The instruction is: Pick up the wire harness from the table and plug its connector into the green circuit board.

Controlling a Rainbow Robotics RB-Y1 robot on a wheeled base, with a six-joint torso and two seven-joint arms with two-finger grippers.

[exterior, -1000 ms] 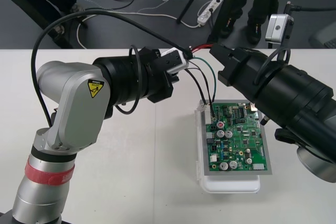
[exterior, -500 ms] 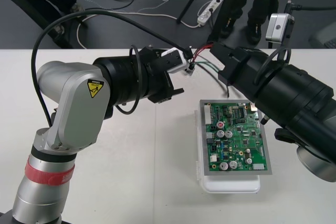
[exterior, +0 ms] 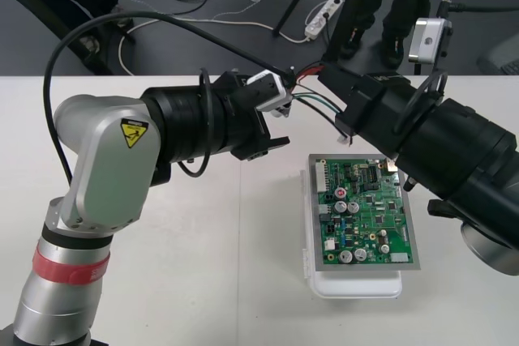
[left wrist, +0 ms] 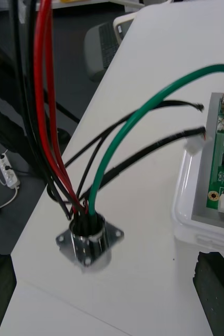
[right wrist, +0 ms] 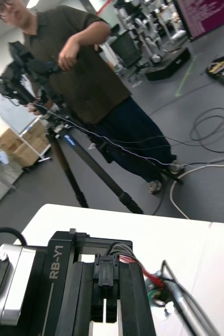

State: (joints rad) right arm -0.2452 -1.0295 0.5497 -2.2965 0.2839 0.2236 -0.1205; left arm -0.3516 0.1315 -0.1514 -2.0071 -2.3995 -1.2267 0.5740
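Table [left wrist: 159, 47] below harness [left wrist: 138, 114]: red, black, green wires, flanged metal socket [left wrist: 89, 242].

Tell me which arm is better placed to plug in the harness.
Probably right: the right claw is shut on a black plug near the socket; the left claw stands open by the socket.

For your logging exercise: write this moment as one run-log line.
right gripper: shut on black plug, near socket | left gripper: open, near socket | board: plug not in
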